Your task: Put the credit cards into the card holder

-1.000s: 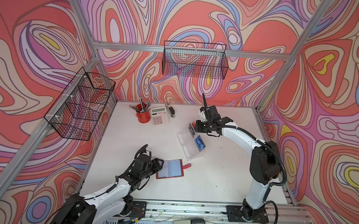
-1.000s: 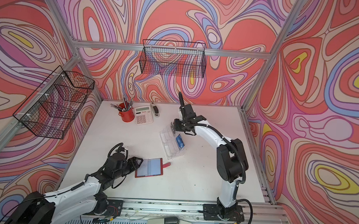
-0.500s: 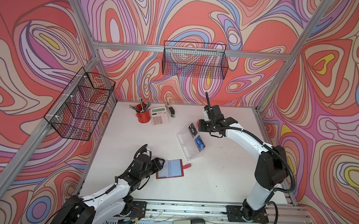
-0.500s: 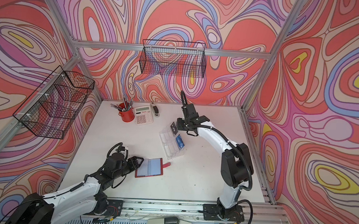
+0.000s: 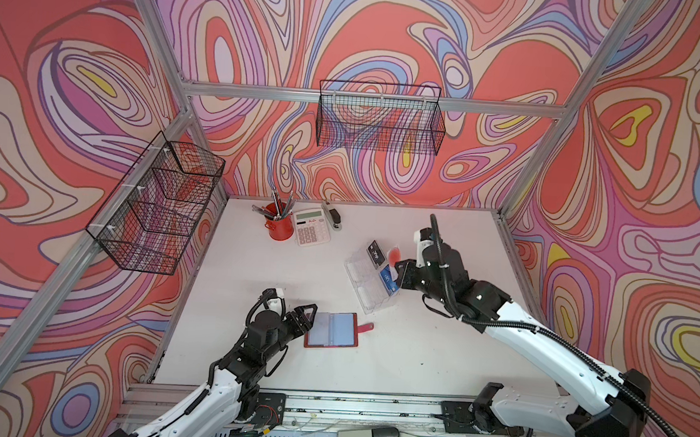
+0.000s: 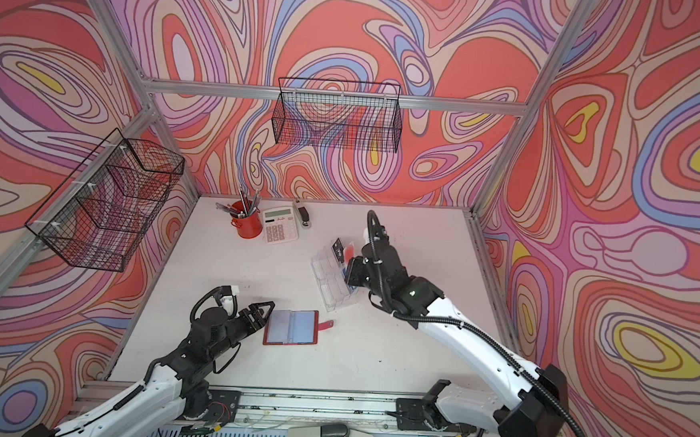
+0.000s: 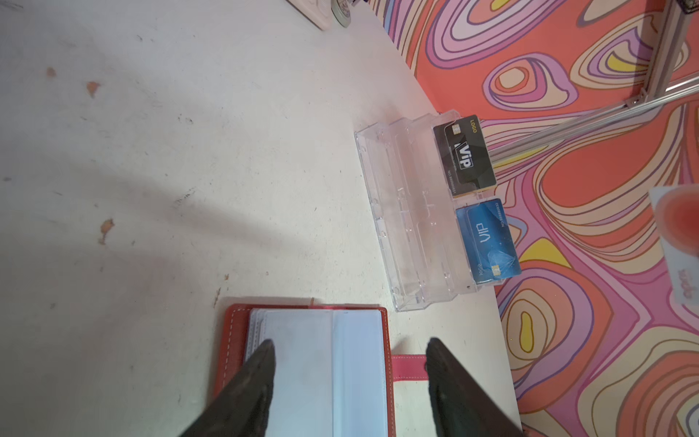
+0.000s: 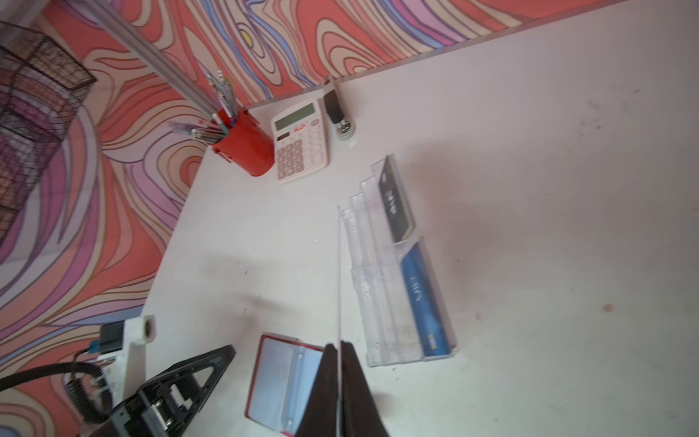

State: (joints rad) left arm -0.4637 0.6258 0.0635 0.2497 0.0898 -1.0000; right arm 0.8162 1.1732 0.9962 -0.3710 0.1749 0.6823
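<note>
We log: red leather-like booklet card holder (image 5: 333,330) open flat, front-centre; long axis left-right, strap (image 5: 366,327) toward the right arm; bare white table (image 5: 415,356) around; left gripper (image 7: 350,344) spread over its edge; right gripper (image 8: 340,350) pinches thin pale card (image 8: 339,272).

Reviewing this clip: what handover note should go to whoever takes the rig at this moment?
Left gripper: jaws open, empty, poised over the red leather-like card holder, which lies open and flat.
Right gripper: shut on a thin white card with a red blotch, held in the air beside the clear acrylic tiered stand.
The black VIP card and the blue VIP card stand side by side in that stand.
Done: one card in grip; the holder's visible sleeves look empty.
Left: slot the held card, then the other two.
</note>
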